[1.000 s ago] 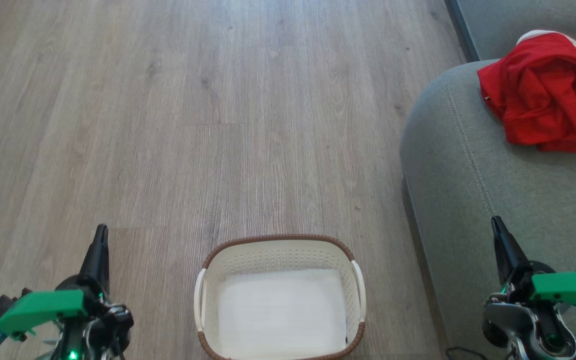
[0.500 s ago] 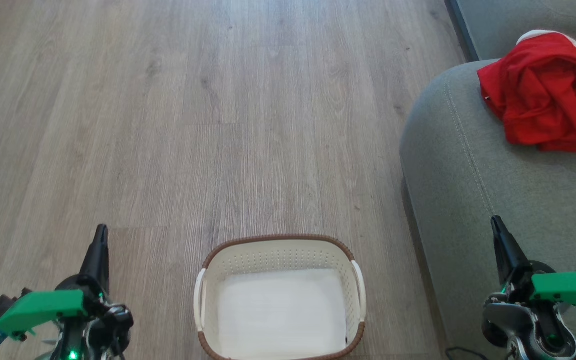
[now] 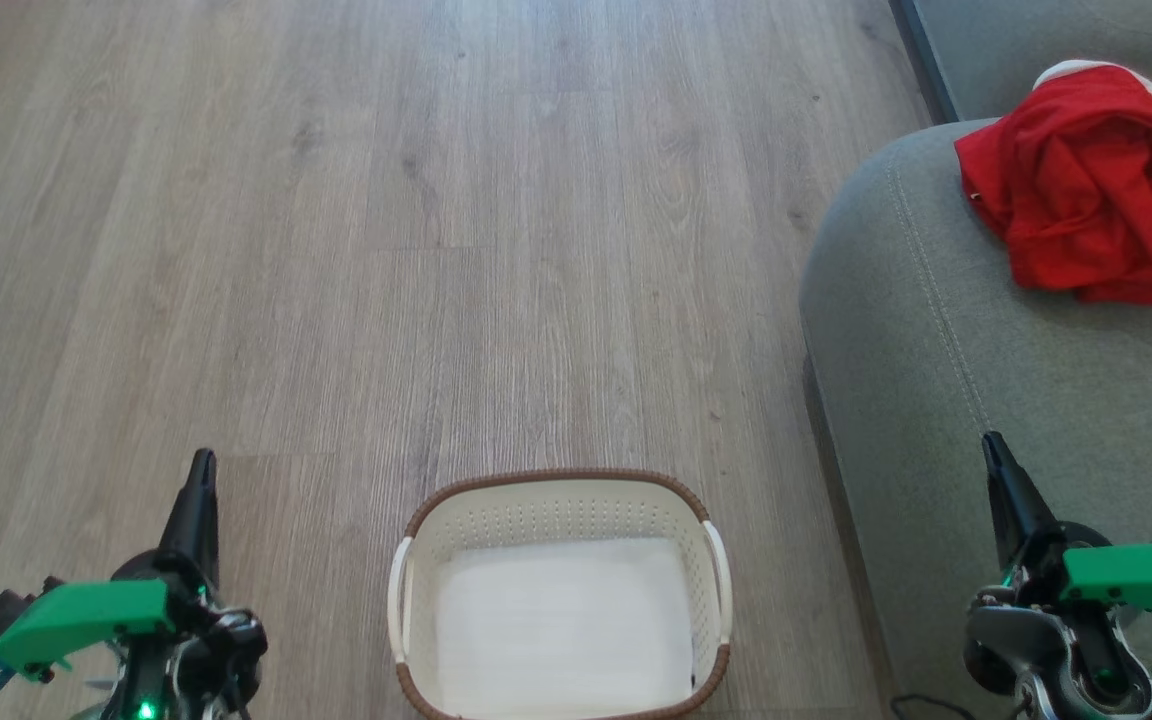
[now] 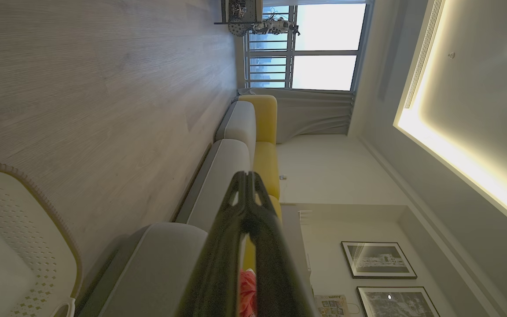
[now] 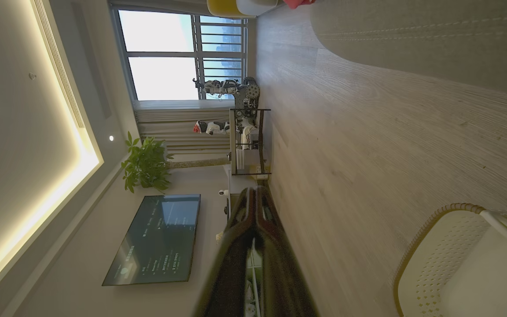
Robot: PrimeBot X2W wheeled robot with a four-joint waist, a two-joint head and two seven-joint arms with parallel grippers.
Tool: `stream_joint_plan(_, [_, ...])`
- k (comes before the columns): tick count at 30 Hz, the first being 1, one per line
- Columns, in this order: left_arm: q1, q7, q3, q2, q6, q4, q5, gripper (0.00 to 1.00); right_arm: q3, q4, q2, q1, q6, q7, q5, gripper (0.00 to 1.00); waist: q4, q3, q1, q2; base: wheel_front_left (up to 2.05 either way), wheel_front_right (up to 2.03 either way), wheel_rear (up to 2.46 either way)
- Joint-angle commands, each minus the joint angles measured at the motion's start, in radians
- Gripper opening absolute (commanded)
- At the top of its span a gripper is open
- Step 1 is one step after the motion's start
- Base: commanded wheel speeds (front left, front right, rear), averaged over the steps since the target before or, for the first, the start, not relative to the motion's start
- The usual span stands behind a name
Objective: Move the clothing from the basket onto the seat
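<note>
Nearest, at lower left: left gripper [image 3: 201, 462], fingers pressed together, holding nothing, hanging above the floor [image 3: 436, 250]. The left wrist view confirms the two dark fingers meet at their tips.

Lower right: right gripper [image 3: 993, 445], likewise closed and empty, placed over the front part of the seat [image 3: 936, 350].

Between them, low centre: the basket [image 3: 561, 474] on the floor, upright, just beside the seat's rounded corner. Its white bottom lies bare; no fabric is visible inside.

Farther, upper right: the clothing [image 3: 1086, 200] heaped on the seat cushion, red with white trim and part of the lettering showing. The heap runs past the picture's right edge, so its full extent cannot be told.

Judgement: the transfer looks complete or nearly so.

Risks from here:
- The heap sits near the cushion's far rounded edge. A loose fold could slide toward the gap behind if an arm brushes it.
- Another reach into the empty basket would likely find only plastic. Closed fingers could catch the rim and tip or push the light basket.
- A swing by the right arm could drag across the cushion.
</note>
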Motion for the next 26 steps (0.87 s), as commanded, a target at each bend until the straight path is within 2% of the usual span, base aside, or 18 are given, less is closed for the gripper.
stream_joint_plan(1, [-0.049,0.008,0.036,0.006,-0.007,-0.036,-0.003,0.00,0.017,-0.038,-0.014,-0.050,0.000,0.004,0.006,0.00,0.000,0.000,0.0000,0.0000,0.00,0.00,0.00])
stream_joint_plan(26, [-0.049,0.008,0.037,0.005,-0.007,-0.036,-0.002,0.00,0.017,-0.038,-0.014,-0.050,0.000,0.004,0.006,0.00,0.000,0.000,0.0000,0.0000,0.00,0.00,0.00])
